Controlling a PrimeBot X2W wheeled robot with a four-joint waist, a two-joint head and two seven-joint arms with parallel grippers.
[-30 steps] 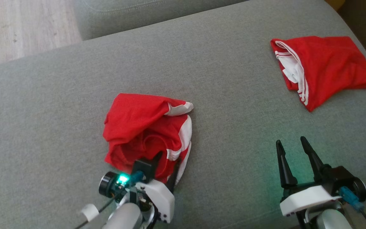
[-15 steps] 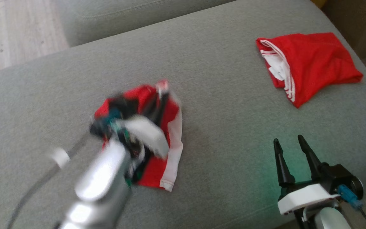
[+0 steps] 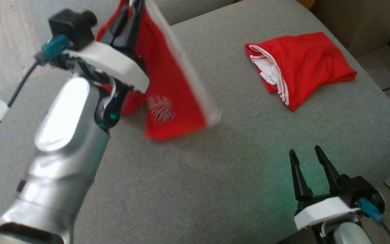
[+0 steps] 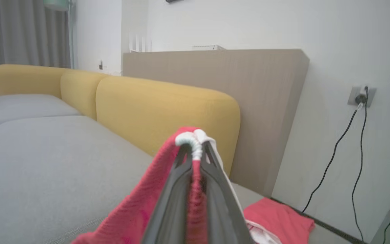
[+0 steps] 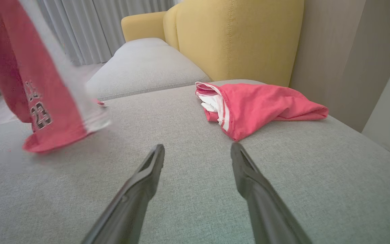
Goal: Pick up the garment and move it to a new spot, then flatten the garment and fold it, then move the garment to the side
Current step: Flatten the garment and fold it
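**couch_q:** Quick one: where's your garment (image 3: 173, 84) right now, and who's got it?

**foldfan:** Your left gripper (image 3: 131, 15) has it, top left of the head view. The fingers are clamped tight on a white-trimmed edge, and in the left wrist view you can see the cloth squeezed between them. The garment hangs off that pinch above the sofa seat (image 3: 242, 169), with its long axis running down and a bit right toward the middle of the frame. The low end is blurry, so I can't tell if it brushes the cushion or clears it.

**couch_q:** And your right gripper (image 3: 304, 150)?

**foldfan:** Lower right, fingers spread wide with nothing in them, low over the seat. It's well apart from the cloth.

**couch_q:** So what matters for the set-down?

**foldfan:** I'd say the free low corner points toward your right side, and the bare stretch of seat lies between that corner and the right gripper. The left arm carries, and the right looks nearer to catch the loose end for flattening. Steer clear of the other red piece (image 3: 310, 67) at upper right.
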